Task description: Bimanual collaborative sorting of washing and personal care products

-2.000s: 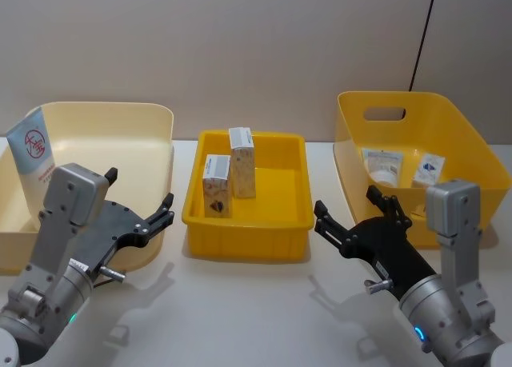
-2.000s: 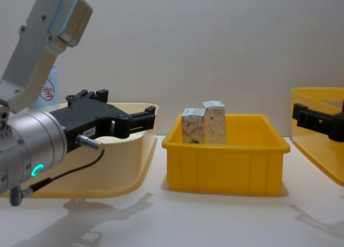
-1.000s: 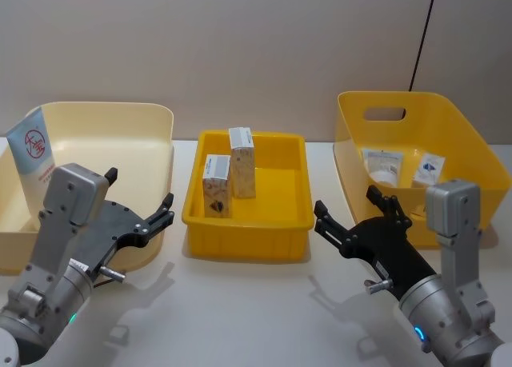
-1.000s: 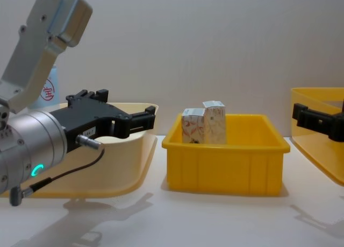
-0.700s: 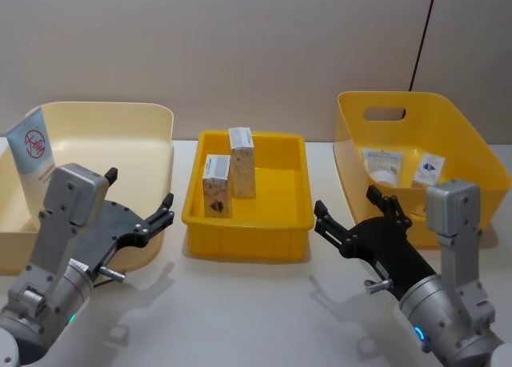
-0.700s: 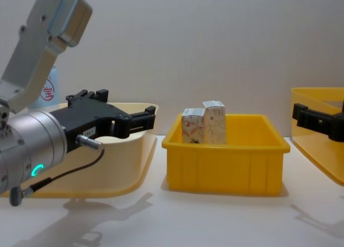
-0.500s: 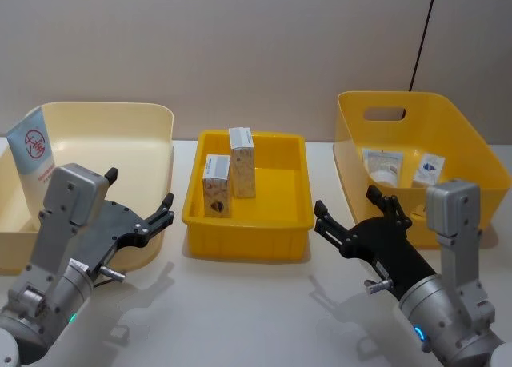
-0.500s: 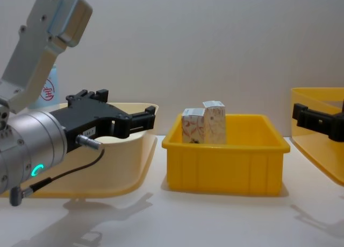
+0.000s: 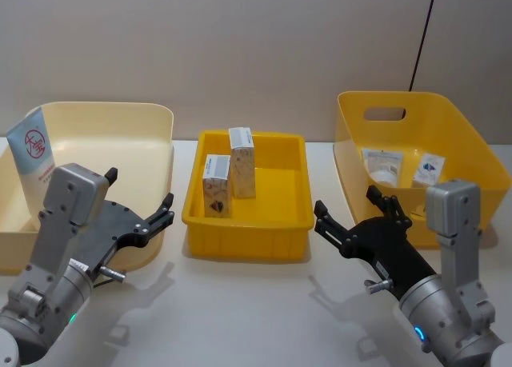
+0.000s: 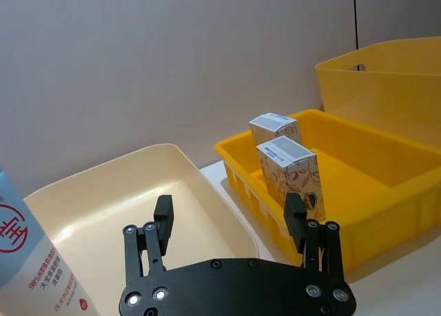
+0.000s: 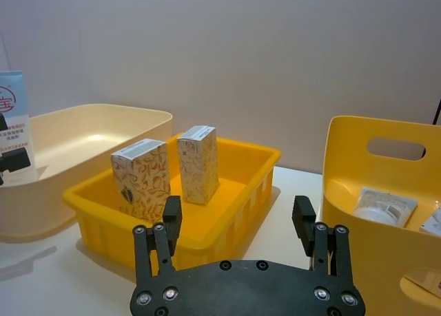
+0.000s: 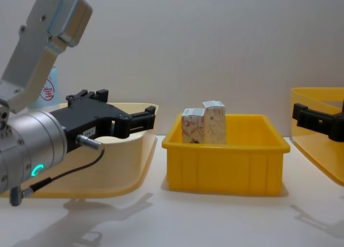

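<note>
Both arms are parked low over the table [image 9: 264, 303] right now: my left gripper [image 9: 140, 188] sits at about 8 o'clock and my right gripper [image 9: 346, 201] at about 4 o'clock. Both have their fingers spread wide with nothing in them. The stuff left to sort looks like the two boxes standing in the middle tray [image 9: 248, 244] at 12 o'clock. The short carton [image 9: 216, 185] is at roughly 7 o'clock from the tall carton [image 9: 242, 161], just beside it, and I can't tell if they touch. The blue tube [image 9: 32, 153] leans in the cream bin [image 9: 104, 108] at 10 o'clock, and a couple of packets [image 9: 382, 165] lie in the yellow bin [image 9: 400, 100] at 2 o'clock. My take is to grab the short carton first with the left gripper, since both boxes sit in the left half of the tray. I'd come straight down from above and close across its narrow sides, keeping the inner finger out of the gap so I don't tip the tall one. The tray wall is close, so I'd lift straight up before swinging away and keep the right arm clear.
</note>
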Robot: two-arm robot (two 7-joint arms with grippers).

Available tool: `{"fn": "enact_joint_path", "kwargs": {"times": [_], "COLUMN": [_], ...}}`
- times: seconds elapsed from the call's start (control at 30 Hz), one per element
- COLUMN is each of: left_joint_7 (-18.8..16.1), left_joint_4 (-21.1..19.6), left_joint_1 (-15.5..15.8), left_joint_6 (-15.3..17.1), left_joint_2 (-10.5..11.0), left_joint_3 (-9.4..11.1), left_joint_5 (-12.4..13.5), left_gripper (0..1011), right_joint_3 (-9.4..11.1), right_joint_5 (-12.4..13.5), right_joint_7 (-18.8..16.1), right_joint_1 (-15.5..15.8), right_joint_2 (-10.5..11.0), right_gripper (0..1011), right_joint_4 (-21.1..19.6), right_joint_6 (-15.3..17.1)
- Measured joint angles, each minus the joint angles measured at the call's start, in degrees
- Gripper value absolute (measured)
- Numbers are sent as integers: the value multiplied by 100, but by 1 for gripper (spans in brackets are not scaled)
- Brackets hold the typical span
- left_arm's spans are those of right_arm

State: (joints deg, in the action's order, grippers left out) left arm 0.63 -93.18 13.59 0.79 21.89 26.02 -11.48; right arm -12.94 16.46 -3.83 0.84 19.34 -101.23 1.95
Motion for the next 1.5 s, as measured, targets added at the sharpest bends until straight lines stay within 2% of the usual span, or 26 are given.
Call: {"fn": "enact_joint_path", "kwargs": {"times": [1.5], "left_joint_7": [0], "left_joint_4": [0], "left_joint_1": [0], "left_joint_6": [0], "left_joint_2": [0], "left_joint_3": [0], "left_joint_5": [0], "left_gripper": [1002], "right_joint_3": [0], "right_joint_5": [-1], "right_joint_7": [0], "right_joint_1": [0], "right_joint_2": [0], "right_gripper": [1001], "right_joint_4": [0], "right_joint_6": [0]}}
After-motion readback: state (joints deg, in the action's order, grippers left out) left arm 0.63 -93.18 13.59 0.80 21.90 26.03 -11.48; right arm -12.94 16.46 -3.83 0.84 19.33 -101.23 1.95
